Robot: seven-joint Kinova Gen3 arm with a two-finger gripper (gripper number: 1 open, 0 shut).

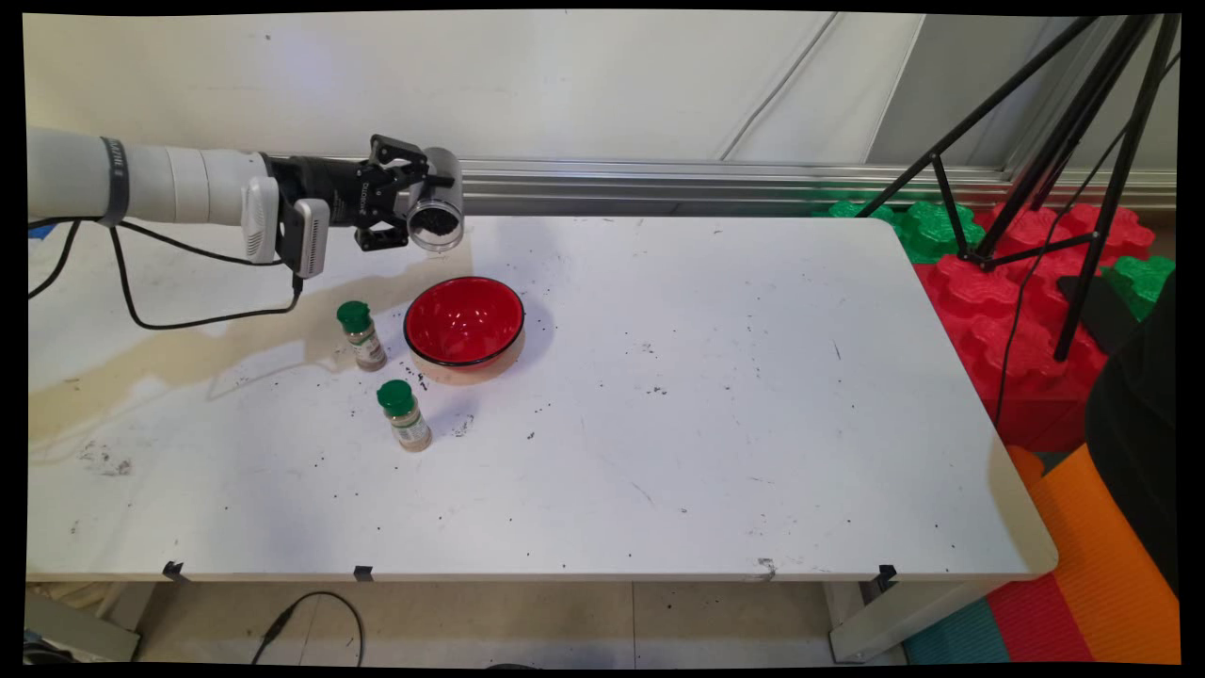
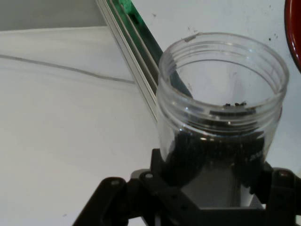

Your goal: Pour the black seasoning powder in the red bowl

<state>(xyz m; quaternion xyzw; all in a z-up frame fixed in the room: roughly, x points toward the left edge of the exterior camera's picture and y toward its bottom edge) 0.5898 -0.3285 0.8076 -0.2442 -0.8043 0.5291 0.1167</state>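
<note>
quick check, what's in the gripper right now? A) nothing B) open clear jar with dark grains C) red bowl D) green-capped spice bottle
B: the gripper is clamped on a lidless clear jar with dark grains inside, held tipped on its side above the table; both green-capped spice bottles and the red bowl sit on the table.

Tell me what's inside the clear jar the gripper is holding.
The jar lies on its side with its mouth open, no lid. Dark granules sit in its lower part, a few specks near the rim. The jar's base is hidden by the gripper.
</note>
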